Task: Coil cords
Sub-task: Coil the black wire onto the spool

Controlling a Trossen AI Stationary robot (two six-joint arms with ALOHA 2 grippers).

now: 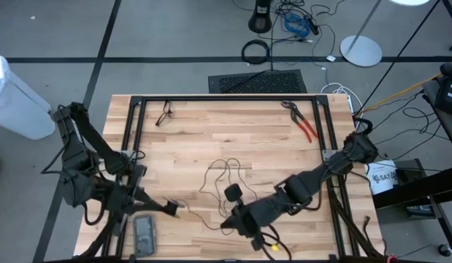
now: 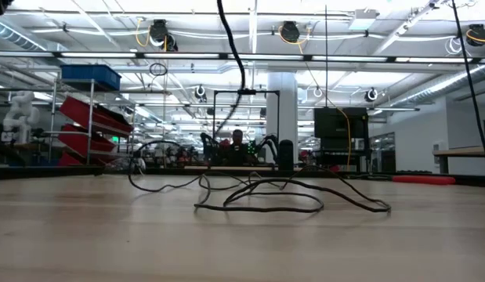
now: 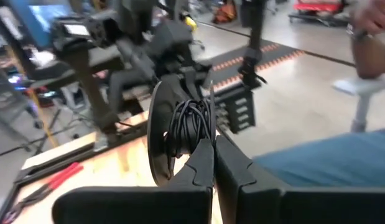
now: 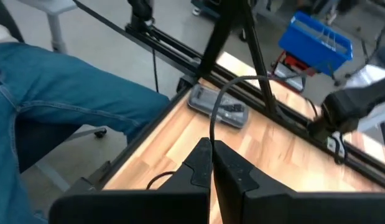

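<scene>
Cord (image 1: 224, 175) on table (image 1: 211, 124), mid-front

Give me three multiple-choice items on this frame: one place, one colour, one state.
1. Where do the pliers lie on the table?
A. far right corner area
B. near left corner
C. dead centre

2. What colour are the pliers' handles?
A. blue
B. red
C. yellow

3. How do the right gripper jaws stand?
A. wide open, empty
B. shut on the cord
C. shut on the pliers

Answers:
1. A: the high view shows them by the far rail on the right side.
2. B: both handles show red in the high view.
3. B: the right wrist view shows the thin black cord rising from between the closed jaws. The left gripper sits near the table's front left, jaws shut too.
</scene>
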